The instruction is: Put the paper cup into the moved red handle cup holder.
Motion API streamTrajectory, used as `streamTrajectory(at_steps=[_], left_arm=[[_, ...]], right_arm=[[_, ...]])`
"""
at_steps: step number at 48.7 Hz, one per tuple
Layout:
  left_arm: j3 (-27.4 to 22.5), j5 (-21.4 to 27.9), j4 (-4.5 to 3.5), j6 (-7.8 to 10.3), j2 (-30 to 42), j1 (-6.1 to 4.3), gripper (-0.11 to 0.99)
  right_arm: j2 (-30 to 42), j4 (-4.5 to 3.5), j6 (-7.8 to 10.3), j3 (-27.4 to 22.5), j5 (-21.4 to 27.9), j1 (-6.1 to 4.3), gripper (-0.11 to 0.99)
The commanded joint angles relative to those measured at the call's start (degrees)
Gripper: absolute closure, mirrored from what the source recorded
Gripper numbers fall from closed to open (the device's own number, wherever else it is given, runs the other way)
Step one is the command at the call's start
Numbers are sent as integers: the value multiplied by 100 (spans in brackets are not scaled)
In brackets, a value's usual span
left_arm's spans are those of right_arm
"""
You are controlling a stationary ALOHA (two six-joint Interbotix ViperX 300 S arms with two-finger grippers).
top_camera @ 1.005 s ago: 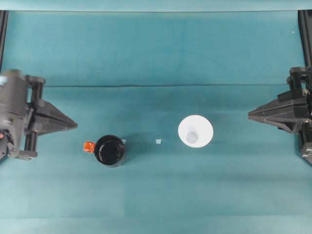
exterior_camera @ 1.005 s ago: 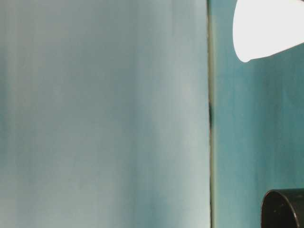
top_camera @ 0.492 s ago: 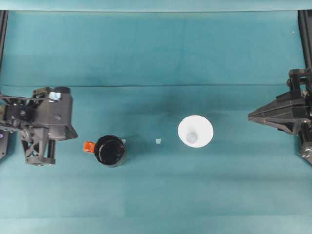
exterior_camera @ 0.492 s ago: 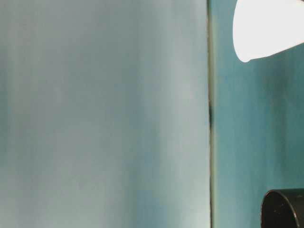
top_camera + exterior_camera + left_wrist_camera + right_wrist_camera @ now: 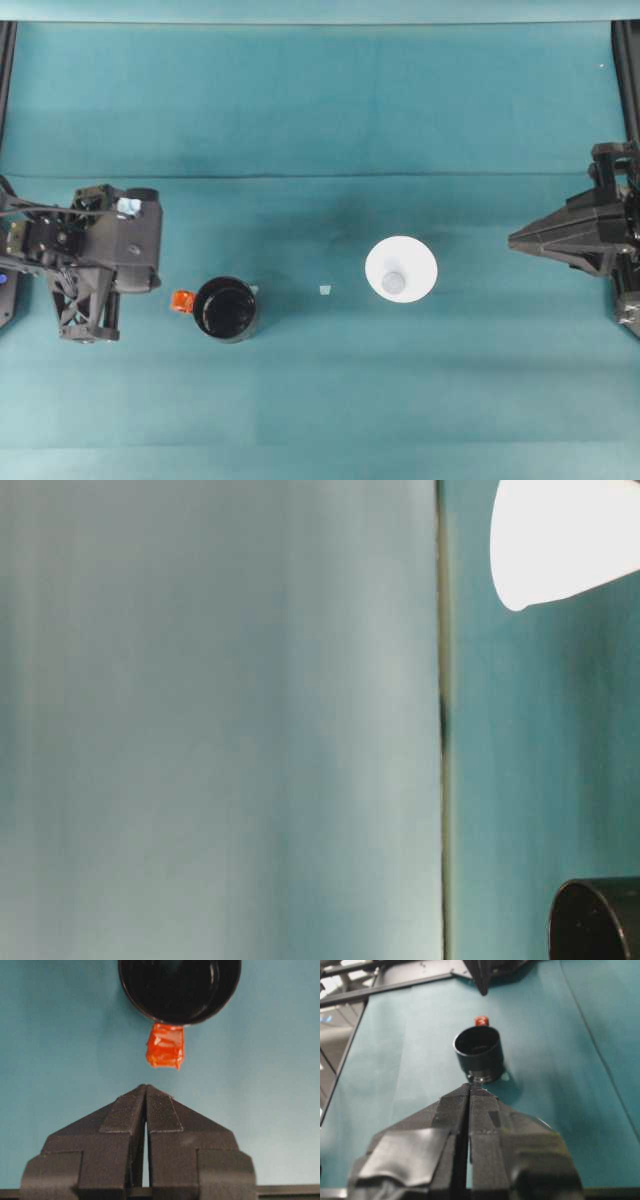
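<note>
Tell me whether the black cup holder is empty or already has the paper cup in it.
Empty. The left wrist view shows the cup holder with a bare dark interior, and overhead the paper cup stands apart on the cloth.

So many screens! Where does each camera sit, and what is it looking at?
Overhead: looks straight down on the table, both arms at its sides.
Table-level: sits low, turned sideways, near the paper cup.
Left wrist: rides the left gripper, faces the red handle cup holder.
Right wrist: rides the right gripper, looks across the table.
Shared: the holder appears in all four.
</note>
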Motion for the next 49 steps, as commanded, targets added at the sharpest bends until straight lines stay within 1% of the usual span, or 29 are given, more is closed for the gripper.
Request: streamTrajectory(at_steps=[1,3,4,6,8,12,17,19,21,23,25,29,30,35,40,49], left_arm=[[-123,-26,18,-9,70,-26,85],[-114,-53,18,-26,97,-26,82],[-114,-70,18,-26,114,-26,79],[-114,-123,18,-35,123,-26,71],[-105,-202,18,-35,123,-18,61],[-70,-378,18,-35,141,-26,36],[-26,-404,9,-88,246,-26,5],[-9,-431,18,-132,316,-26,-4],[-9,-457,18,-158,396,-35,-9],[-18,-483,18,-185,501,-44,-12],[-35,-536,9,-193,598,-62,-12],[-79,-712,18,-202,791,-97,-12],[-97,-756,18,-211,844,-97,-12],[-176,-932,18,-211,1081,-105,-12],[-246,-958,18,-158,1327,-105,-12],[-334,-967,18,-158,1582,-105,-12]], right_arm=[[35,9,44,-62,-26,0,98],[35,9,53,-62,-26,0,98],[35,18,44,-62,-26,0,98],[35,9,44,-53,-18,0,98],[35,9,53,-44,-26,0,98],[35,9,44,-35,-26,0,98],[35,9,53,-26,-26,0,98],[35,9,53,-26,-26,0,98],[35,9,44,-18,-26,0,98],[26,18,53,-18,-26,0,98],[35,9,53,-18,-26,0,98],[35,9,53,-9,-26,0,98],[35,18,53,-9,-26,0,98],[35,9,53,-9,-26,0,98],[35,18,53,9,-26,0,98],[35,9,53,18,-35,0,98]])
